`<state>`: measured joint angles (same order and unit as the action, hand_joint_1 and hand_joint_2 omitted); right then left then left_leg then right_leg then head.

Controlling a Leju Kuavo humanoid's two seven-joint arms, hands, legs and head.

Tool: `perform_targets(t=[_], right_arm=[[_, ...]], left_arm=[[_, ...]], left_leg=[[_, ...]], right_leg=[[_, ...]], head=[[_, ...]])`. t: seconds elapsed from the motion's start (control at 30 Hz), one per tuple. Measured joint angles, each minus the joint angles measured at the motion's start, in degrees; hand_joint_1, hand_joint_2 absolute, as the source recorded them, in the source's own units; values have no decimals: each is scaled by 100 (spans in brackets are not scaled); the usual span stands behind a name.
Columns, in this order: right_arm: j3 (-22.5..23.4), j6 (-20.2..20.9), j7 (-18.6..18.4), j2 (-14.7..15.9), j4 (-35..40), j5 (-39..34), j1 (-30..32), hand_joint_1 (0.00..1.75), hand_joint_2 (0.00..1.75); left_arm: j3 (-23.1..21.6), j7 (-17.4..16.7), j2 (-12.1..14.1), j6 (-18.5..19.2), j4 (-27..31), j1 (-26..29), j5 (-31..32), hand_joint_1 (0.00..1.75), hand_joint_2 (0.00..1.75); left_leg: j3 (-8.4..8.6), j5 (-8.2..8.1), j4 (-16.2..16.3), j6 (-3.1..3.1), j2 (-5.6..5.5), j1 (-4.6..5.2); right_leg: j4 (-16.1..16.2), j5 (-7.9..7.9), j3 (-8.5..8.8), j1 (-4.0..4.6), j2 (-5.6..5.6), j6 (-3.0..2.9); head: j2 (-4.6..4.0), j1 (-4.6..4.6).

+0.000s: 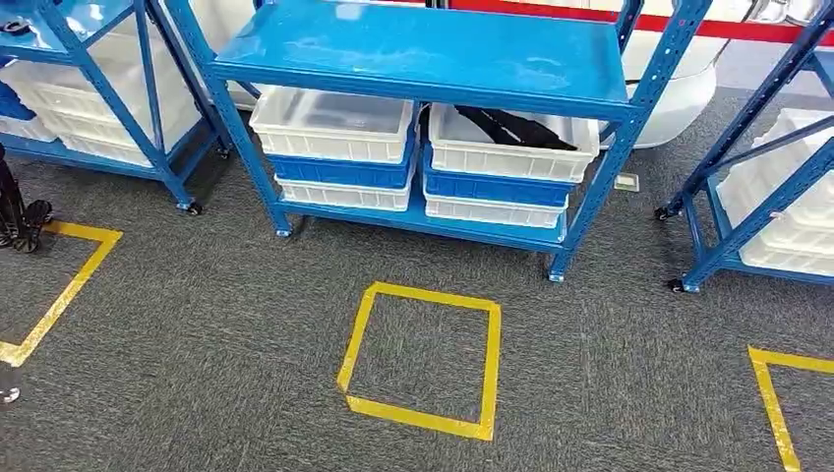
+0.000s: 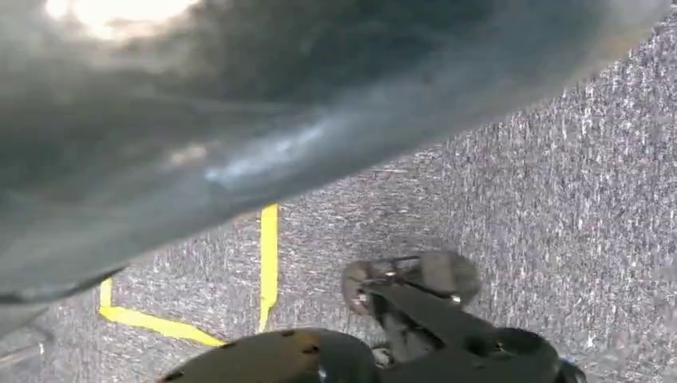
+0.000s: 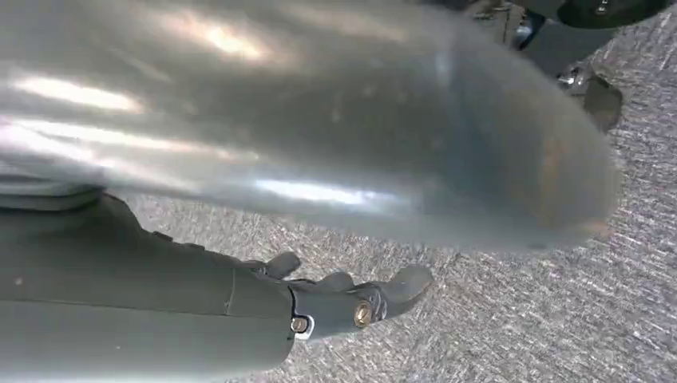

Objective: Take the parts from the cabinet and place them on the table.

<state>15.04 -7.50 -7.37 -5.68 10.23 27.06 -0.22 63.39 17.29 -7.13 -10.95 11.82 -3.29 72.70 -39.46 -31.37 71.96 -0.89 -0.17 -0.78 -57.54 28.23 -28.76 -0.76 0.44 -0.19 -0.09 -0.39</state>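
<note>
A: Right hand (image 3: 335,303), fingers (image 3: 403,287)?
B: Nearly straight, side by side, clamped on nothing; grey carpet (image 3: 511,335) beneath.

A: Left hand?
B: Finger state impossible to tell in the left wrist view; carpet and yellow tape under it.

A: Farther out from the fingers?
B: Head view: yellow tape square (image 1: 421,359) on carpet, then blue cabinet (image 1: 423,54) beyond.

A: Cabinet contents, lower shelf?
B: Two stacks of white and blue bins. Left top bin (image 1: 332,126) white, contents unclear. Right top bin (image 1: 511,147) white, holding dark parts (image 1: 511,128).

A: Surroundings?
B: More blue racks either side, white bins on them.
</note>
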Motion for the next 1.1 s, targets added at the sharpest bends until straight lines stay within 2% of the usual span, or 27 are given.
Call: perform_targets(t=[0.07, 0.13, 0.2, 0.23, 0.27, 0.3, 0.37, 0.4, 0.43, 0.47, 0.5, 0.53, 0.57, 0.6, 0.63, 0.67, 0.7, 0.73, 0.77, 0.8, 0.83, 0.9, 0.93, 0.97, 1.0, 1.07, 1.1], right_arm=[[0, 0, 0, -6, 0, 0, 5, 0, 0], [0, 0, 0, -15, -2, 0, -21, 0, 0], [0, 2, 0, -20, -2, 0, -39, 0, 0], [0, 2, 0, -20, -2, 0, -23, 0, 0], [0, 2, 0, -17, -2, 0, -19, 0, 0], [0, 2, 0, -17, -2, 0, -27, 0, 0], [0, 15, 0, -22, -2, 4, -60, 0, 0], [0, 18, -2, -22, -2, 22, -55, 0, 0], [-2, 24, -7, -20, -2, 31, -49, 0, 0], [-2, 26, -9, -20, -2, 33, -44, 0, 0], [-2, 28, -17, -17, -2, 33, -22, 0, 0], [-2, 28, -17, -13, -2, 37, -17, 0, 0], [-4, 28, -13, -11, -2, 39, -19, 0, 0], [-4, 28, -11, -13, -4, 50, -13, 0, 0], [-4, 28, -9, -18, -2, 57, -31, 0, 0], [-7, 28, -7, -15, -2, 70, -48, 0, 0], [-9, 26, -7, -17, -2, 83, -44, 0, 0], [-11, 26, -7, -20, -2, 87, -14, 0, 0], [-11, 22, -4, -22, -2, 90, -13, 0, 0], [-15, 20, -7, -9, -2, 92, -14, 0, 0], [-22, 17, -7, -6, -2, 92, -16, 0, 0], [-44, 18, -6, -13, -2, 94, -42, 0, 0], [-46, 17, -7, -13, -2, 94, -42, 0, 0], [-50, 19, -7, -15, -2, 94, -36, 0, 0], [-52, 17, -7, -15, -2, 94, -21, 0, 0], [-57, 20, -4, -26, -2, 105, -8, 0, 0], [-57, 20, -4, -26, -2, 105, -17, 0, 0]], left_arm=[[0, 0, 9, 0, 0, 2, -2, 0, 0], [-2, 0, 22, 0, 0, -14, 0, 0, 0], [-2, -4, 20, 0, 0, -8, 0, 0, 0], [-2, -2, 20, 0, 0, -4, 0, 0, 0], [-2, -2, 4, 0, 0, -3, 0, 0, 0], [-2, -2, 9, -2, 2, -4, 0, 0, 0], [-2, -7, 17, -2, 2, -25, 0, 0, 0], [-2, -11, 17, 0, 2, -27, 0, 0, 0], [-2, -15, 17, 0, 2, -25, 2, 0, 0], [0, -15, 17, 0, 2, -25, 2, 0, 0], [0, -15, 17, 2, 2, -20, 7, 0, 0], [0, -15, 13, 9, 0, -14, 15, 0, 0], [-2, -15, 7, 11, 0, -14, 20, 0, 0], [-2, -15, 7, 11, 0, -12, 20, 0, 0], [-2, -17, 11, 11, 0, -19, 22, 0, 0], [-2, -22, 7, 9, 0, -34, 31, 0, 0], [-2, -26, 9, 11, 0, -31, 33, 0, 0], [-2, -33, 11, 9, 0, -28, 35, 0, 0], [-2, -33, 15, 13, 2, -27, 35, 0, 0], [-2, -33, 17, 11, 2, -29, 37, 0, 0], [-2, -35, 15, 13, 0, -32, 37, 0, 0], [-2, -35, 13, 13, 0, -36, 39, 0, 0], [-2, -37, 13, 13, 0, -30, 39, 0, 0], [-2, -39, 15, 13, 0, -20, 39, 0, 0], [-2, -46, 20, 13, 0, -16, 39, 0, 0], [-2, -55, 31, 11, 0, -14, 39, 0, 0], [-2, -63, 28, 11, -2, -6, 39, 0, 0]], left_leg=[[344, 686, -1012, 64, 1, 2], [380, 440, -1211, 116, -4, 59], [386, 511, -1258, 218, -2, 78], [512, 536, -1266, 259, -9, 65], [602, 541, -1329, 283, -6, 26], [650, 538, -1343, 303, -8, 28], [661, 490, -1345, 346, -8, 33], [671, 462, -1345, 351, -11, 38], [702, 428, -1345, 348, -21, 39], [740, 398, -1345, 344, -34, 38], [791, 360, -1345, 334, -46, 35], [867, 310, -1345, 314, -51, 31], [923, 266, -1346, 290, -51, 28], [921, 222, -1341, 252, -48, 44], [961, 193, -1341, 219, -47, 58], [939, 164, -1370, 171, -33, 61], [981, 210, -1283, 138, -31, 60], [1029, 201, -1281, 111, -25, 58], [987, 147, -1239, 92, -24, 47], [910, 31, -1007, 78, -5, 46], [728, -121, -656, 60, -7, 42], [204, -460, 171, 27, -6, 26], [4, -485, 408, 11, -6, 14], [-55, -336, 338, 0, -5, 5], [2, -101, 86, 6, -5, -3], [375, 654, -966, 19, -3, -27], [402, 543, -1062, 6, -12, -10]], right_leg=[[8, 97, 71, -1, 15, 39], [0, 163, 68, 29, 33, 111], [-17, 145, 185, 39, 32, 198], [21, 161, 252, 48, 34, 228], [-53, 230, 205, 36, 16, 238], [-303, 283, 90, 45, 14, 238], [-1236, 556, -518, 20, 14, 219], [-1601, 718, -790, 16, 14, 198], [-1784, 750, -987, 9, 13, 231], [-1692, 641, -1032, -3, 12, 299], [-1376, 424, -973, -13, 6, 375], [-798, 73, -796, -25, 0, 461], [-286, -221, -629, -25, -18, 501], [-89, -319, -592, -13, -42, 433], [-69, -113, -590, 13, -69, 260], [-71, -203, -531, 52, -54, 226], [-38, -238, -584, 34, -50, 168], [-26, -260, -506, 16, -36, 120], [6, -254, -386, -60, -43, 109], [14, -228, -308, -54, -43, 67], [14, -208, -285, -50, -44, 42], [13, -156, -239, -38, -41, -2], [13, -124, -203, -36, -32, 5], [12, -84, -147, -37, -23, 16], [12, -48, -93, -43, -11, 31], [14, 59, 33, -59, -4, 97], [-4, 87, 79, -41, 0, 131]], head=[[0, 0], [0, -18], [0, -18], [0, 2], [0, -11], [0, 17], [0, 39], [0, 52], [0, 46], [0, 50], [0, 55], [0, 50], [0, 57], [0, 61], [0, 63], [0, 48], [0, 37], [0, 48], [0, 39], [0, 46], [0, 0], [0, 13], [0, 5], [0, 13], [0, 2], [0, 2], [0, -9]])
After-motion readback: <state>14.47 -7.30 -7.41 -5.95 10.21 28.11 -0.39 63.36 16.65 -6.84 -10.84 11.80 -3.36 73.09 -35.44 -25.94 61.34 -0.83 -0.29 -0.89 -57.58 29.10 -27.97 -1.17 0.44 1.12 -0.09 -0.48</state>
